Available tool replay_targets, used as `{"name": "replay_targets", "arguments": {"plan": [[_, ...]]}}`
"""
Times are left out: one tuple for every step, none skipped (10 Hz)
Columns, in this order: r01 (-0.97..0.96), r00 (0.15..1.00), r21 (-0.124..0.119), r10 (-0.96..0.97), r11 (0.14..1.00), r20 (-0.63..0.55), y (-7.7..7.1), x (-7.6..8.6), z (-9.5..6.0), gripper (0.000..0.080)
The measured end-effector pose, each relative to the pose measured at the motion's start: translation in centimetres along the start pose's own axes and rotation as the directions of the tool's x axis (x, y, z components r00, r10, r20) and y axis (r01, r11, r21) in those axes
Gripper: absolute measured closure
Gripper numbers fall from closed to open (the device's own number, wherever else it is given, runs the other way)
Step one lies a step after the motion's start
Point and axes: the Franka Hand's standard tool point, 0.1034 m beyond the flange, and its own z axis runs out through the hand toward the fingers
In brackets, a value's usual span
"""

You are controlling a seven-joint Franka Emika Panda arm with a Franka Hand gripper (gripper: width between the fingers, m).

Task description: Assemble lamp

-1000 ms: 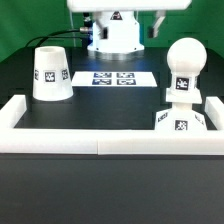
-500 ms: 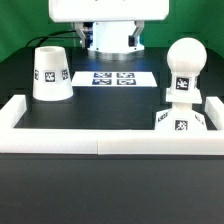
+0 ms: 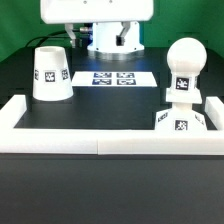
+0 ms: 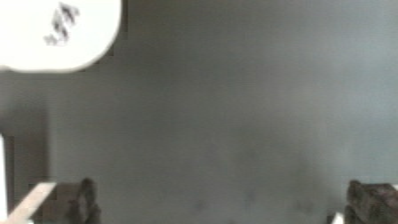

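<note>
You have the round-headed bulb point(image 3: 183, 68) standing upright on the square base point(image 3: 181, 120) at the exterior view's right, tight against the white wall strip point(image 3: 100, 137). The shade point(image 3: 50, 74) stands well apart at the left, wide end down, with the marker board point(image 3: 113, 77) between them on the dark counter point(image 3: 110, 105). Your tool point(image 4: 221, 200) hangs open and empty above bare counter.

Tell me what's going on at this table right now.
A robot arm is putting a lamp together, and it holds nothing at this moment. Its pincer is open above bare table. The bulb already stands upright on the base at the exterior view's right, against the white wall strip. The shade stands apart at the exterior view's left, not yet fitted. The marker board lies between them, further back.
</note>
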Motion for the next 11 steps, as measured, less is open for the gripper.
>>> {"name": "replay_targets", "arguments": {"plan": [[0.006, 1.0, 0.002, -0.006, 1.0, 0.003, 0.8, -1.3, 0.1, 0.0101], [0.017, 1.0, 0.004, -0.017, 1.0, 0.004, 1.3, -1.8, 0.1, 0.0101], [0.03, 1.0, 0.007, -0.03, 1.0, 0.005, 2.4, -3.0, 0.0, 0.0101], [0.023, 1.0, 0.01, -0.023, 1.0, 0.006, 3.3, -4.0, -0.2, 0.0101], [0.009, 1.0, 0.01, -0.009, 1.0, 0.006, 4.0, -4.4, -0.2, 0.0101], [-0.006, 1.0, 0.009, 0.006, 1.0, -0.003, 4.9, -4.5, -0.8, 0.0101], [-0.002, 1.0, 0.012, 0.002, 1.0, -0.006, 5.6, -4.9, -0.7, 0.0101], [-0.004, 1.0, 0.017, 0.004, 1.0, 0.0, 6.4, -5.7, -0.4, 0.0101], [-0.012, 1.0, 0.018, 0.012, 1.0, -0.003, 6.7, -6.1, 0.2, 0.0101], [-0.011, 1.0, 0.013, 0.011, 1.0, -0.006, 6.7, -6.2, 1.0, 0.0101], [-0.013, 1.0, 0.012, 0.013, 1.0, 0.002, 6.6, -6.3, 1.8, 0.0101]]}}
